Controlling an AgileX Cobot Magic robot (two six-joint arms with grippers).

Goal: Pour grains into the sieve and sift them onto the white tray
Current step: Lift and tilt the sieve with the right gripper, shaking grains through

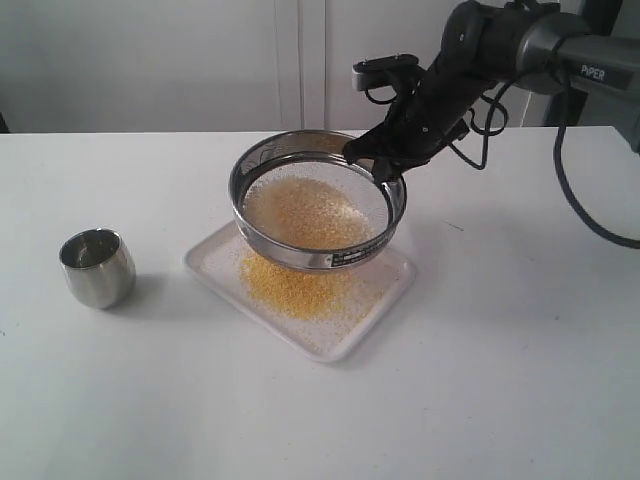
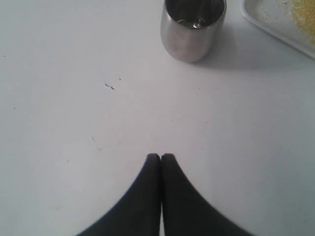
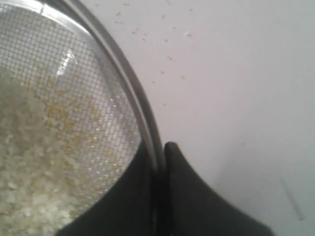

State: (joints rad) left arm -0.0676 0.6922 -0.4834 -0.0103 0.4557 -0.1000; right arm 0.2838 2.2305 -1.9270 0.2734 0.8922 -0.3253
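Mid-sift at mid-bench: pinches the sieve (image 1: 330, 258) by its rim in the right jaws, tilted over the white tray (image 1: 372, 308) strewn with yellow grains (image 1: 290, 288), with the left jaws pressed together, empty, facing the steel cup (image 1: 97, 266); calls next for gentle shaking kept above the tray.

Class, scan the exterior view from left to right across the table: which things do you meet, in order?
Steel cup → sieve → right claw, clamped on the sieve's rim. The white tray lies under the sieve and overlaps it, so it is left out.
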